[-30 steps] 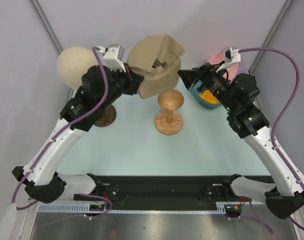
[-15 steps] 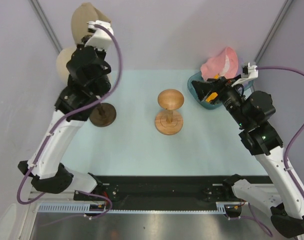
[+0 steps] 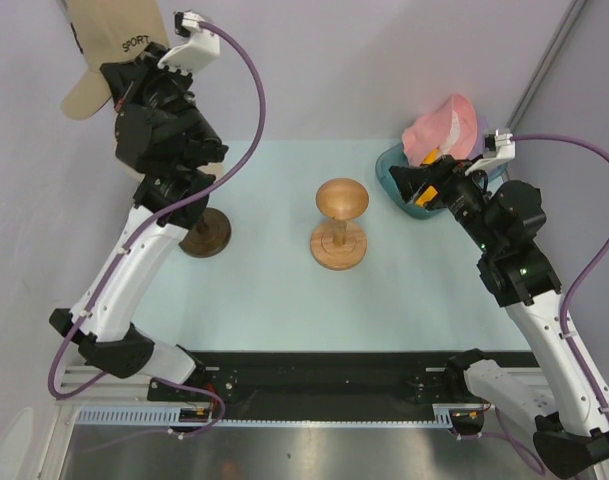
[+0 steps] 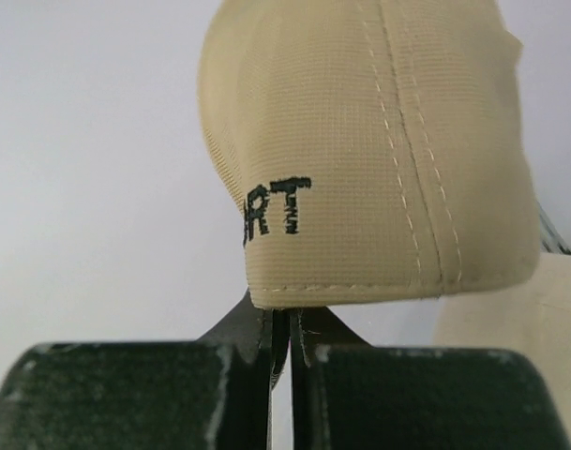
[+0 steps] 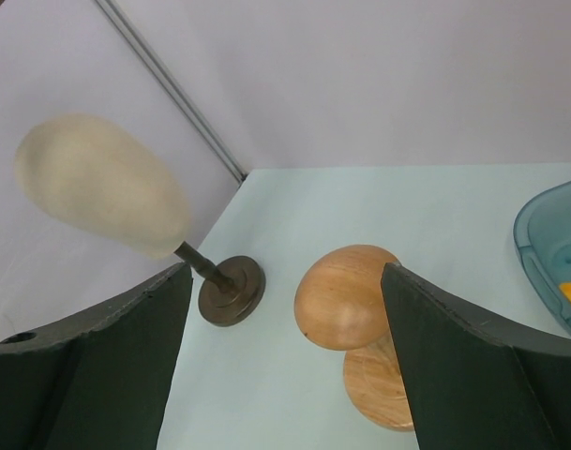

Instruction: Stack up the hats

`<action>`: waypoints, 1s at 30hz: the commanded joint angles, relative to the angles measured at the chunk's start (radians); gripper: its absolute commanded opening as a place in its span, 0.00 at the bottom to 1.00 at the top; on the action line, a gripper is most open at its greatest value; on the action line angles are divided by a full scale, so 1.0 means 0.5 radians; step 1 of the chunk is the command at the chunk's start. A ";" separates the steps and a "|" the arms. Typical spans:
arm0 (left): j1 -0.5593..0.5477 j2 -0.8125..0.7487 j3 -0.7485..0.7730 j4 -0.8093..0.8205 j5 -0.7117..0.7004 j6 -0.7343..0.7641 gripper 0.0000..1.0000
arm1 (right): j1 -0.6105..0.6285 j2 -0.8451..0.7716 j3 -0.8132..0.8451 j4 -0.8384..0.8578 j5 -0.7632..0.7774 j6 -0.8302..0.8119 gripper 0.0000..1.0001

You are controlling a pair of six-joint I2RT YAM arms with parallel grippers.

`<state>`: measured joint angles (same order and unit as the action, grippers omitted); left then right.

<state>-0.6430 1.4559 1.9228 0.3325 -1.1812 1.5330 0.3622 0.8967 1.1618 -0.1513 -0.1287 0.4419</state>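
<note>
A tan hat (image 3: 109, 40), a cap lettered "SPORT", hangs high at the back left, above the table. My left gripper (image 3: 132, 82) is shut on its lower rim; in the left wrist view the jaws (image 4: 283, 323) pinch the stitched edge of the hat (image 4: 379, 141). A pink hat (image 3: 440, 124) rests on top of the teal tub (image 3: 396, 198) at the back right, with a yellow-orange hat (image 3: 430, 156) showing under it. My right gripper (image 3: 406, 181) hovers in front of the tub, open and holding nothing (image 5: 285, 281).
A wooden hat stand (image 3: 338, 226) (image 5: 351, 295) stands mid-table. The cream mannequin head (image 5: 102, 183) on its dark round base (image 3: 206, 232) (image 5: 231, 291) stands at the left, its head hidden under my left arm in the top view. Grey walls close off the back and sides.
My left arm has swung the tan hat from the middle back up and to the far left. My right gripper moved slightly right and down and opened wider.
</note>
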 commanded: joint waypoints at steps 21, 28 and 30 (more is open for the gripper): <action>0.261 -0.482 -1.090 -0.440 -0.199 -0.378 0.00 | -0.129 -0.026 -0.062 0.140 -0.227 0.150 0.87; 0.114 -0.602 -1.290 -0.935 -0.156 -0.670 0.00 | -0.132 0.008 -0.066 0.146 -0.246 0.168 0.87; 0.080 -0.611 -1.357 -1.008 -0.150 -0.694 0.00 | -0.132 0.014 -0.066 0.161 -0.249 0.184 0.87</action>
<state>-0.5526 1.1767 1.2995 -0.0429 -1.2564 1.2640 0.3004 0.9009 1.1259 -0.1246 -0.2317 0.5068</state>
